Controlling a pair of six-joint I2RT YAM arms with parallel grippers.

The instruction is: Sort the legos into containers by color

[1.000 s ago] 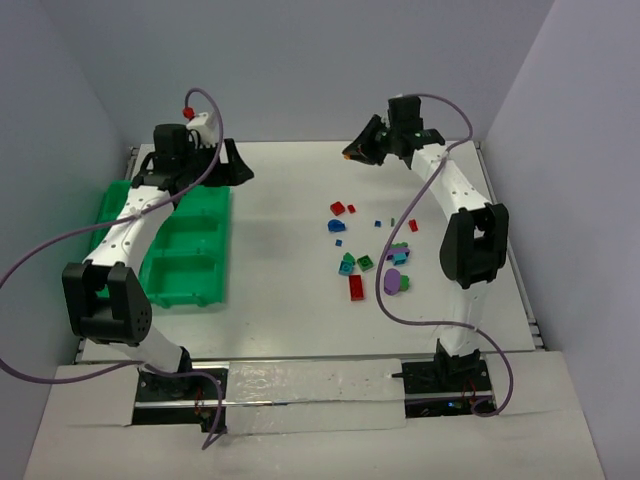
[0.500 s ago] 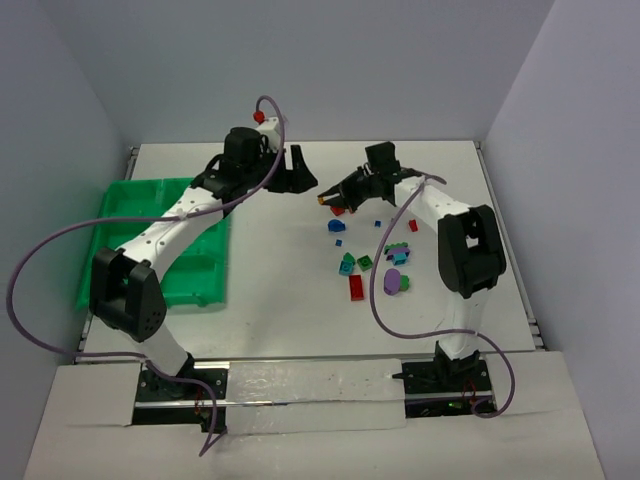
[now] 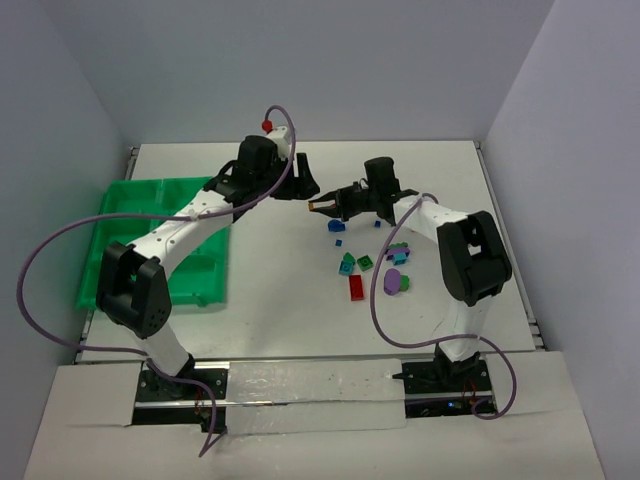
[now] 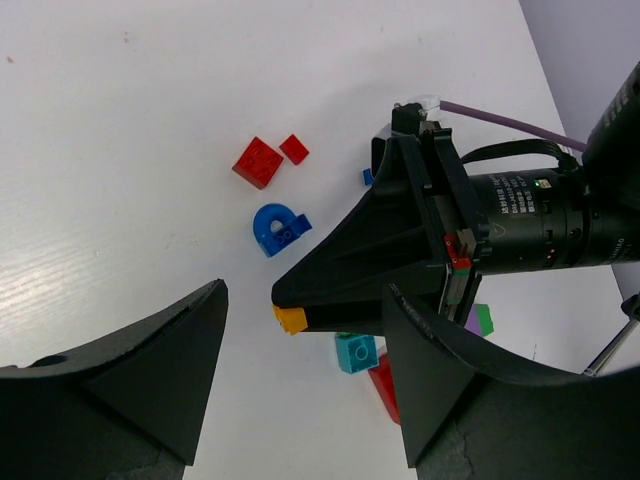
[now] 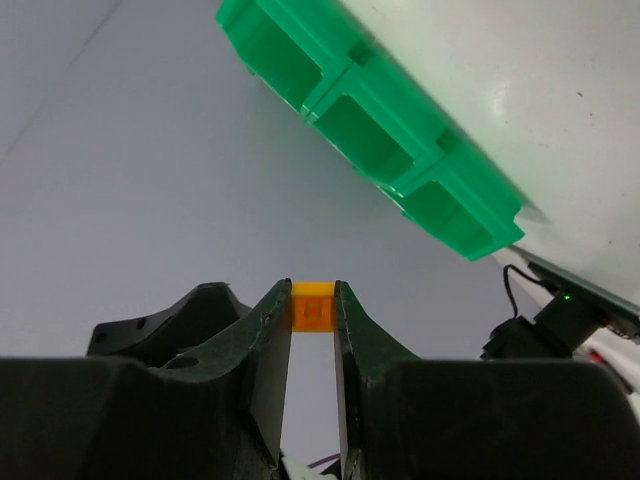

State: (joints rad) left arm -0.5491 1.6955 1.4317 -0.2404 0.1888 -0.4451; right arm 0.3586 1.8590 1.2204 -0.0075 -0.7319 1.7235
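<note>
My right gripper (image 3: 320, 206) is shut on a small orange brick (image 5: 312, 305) held at its fingertips above the table's middle. In the left wrist view the orange brick (image 4: 290, 319) sits between my left gripper's (image 4: 305, 290) open fingers, not touching them. My left gripper (image 3: 303, 186) is open and empty, just left of the right one. Loose legos lie on the table: a red brick (image 4: 258, 162), a blue arch (image 4: 278, 227), a teal brick (image 4: 356, 352). The green tray (image 3: 120, 215) lies at the left and also shows in the right wrist view (image 5: 380, 130).
More legos lie right of centre: a blue arch (image 3: 336, 226), a teal brick (image 3: 347, 265), a green one (image 3: 366, 262), a red plate (image 3: 356, 288), a purple piece (image 3: 392, 282). Purple cables loop over both arms. Walls close the back and sides.
My left arm has swung right from above the green tray to the table's middle. My right gripper has moved left and lower with the orange brick, meeting the left gripper.
</note>
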